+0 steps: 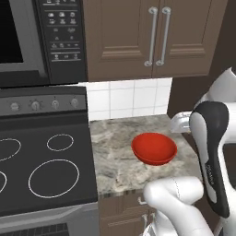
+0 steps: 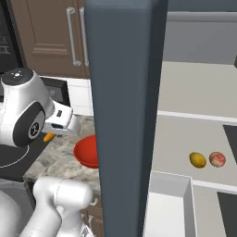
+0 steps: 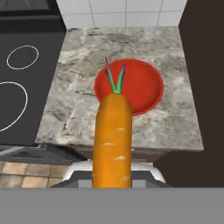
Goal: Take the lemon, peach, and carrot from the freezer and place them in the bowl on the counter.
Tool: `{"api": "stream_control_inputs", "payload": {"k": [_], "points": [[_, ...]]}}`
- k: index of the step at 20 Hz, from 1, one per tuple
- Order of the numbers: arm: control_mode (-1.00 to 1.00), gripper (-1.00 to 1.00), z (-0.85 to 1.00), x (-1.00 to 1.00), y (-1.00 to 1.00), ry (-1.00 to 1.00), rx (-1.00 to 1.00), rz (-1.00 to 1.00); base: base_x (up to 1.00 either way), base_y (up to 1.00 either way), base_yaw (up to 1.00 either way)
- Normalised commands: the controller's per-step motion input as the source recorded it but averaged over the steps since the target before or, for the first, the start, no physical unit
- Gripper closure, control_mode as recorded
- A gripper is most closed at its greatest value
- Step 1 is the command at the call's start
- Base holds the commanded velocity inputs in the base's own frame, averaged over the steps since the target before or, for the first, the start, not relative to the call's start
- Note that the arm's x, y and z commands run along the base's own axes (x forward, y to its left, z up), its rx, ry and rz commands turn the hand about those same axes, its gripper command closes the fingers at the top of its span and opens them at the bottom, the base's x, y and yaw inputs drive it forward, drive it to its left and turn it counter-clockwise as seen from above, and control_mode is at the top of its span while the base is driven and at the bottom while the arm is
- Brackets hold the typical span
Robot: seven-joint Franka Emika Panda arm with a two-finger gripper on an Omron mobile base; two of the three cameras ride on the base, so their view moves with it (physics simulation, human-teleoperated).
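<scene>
Carrot [image 3: 113, 140]: clamped in gripper [image 2: 54, 130], lower centre of hand view, leafy end over bowl [image 3: 146, 85]. Risk: early release drops it short onto counter [image 3: 170, 122], where it may roll off.

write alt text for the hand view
An orange carrot held in the gripper points, green top first, toward a red bowl on the marbled counter, with a black stovetop alongside.
</scene>
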Motion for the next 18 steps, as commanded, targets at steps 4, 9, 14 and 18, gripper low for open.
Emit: {"api": "stream_control_inputs", "payload": {"k": [4, 9, 14, 18], "points": [[-1.00, 1.00, -1.00, 0.78, 0.00, 0.10, 0.00, 0.00, 0.00, 0.00, 0.00], [-1.00, 1.00, -0.97, 0.53, 0.00, 0.00, 0.00, 0.00, 0.00, 0.00, 0.00], [-1.00, 1.00, -0.76, 0.69, 0.00, 0.00, 0.00, 0.00, 0.00, 0.00, 0.00], [-1.00, 1.00, -0.56, 0.97, -0.04, 0.07, 0.02, 0.00, 0.00, 0.00, 0.00]]}}
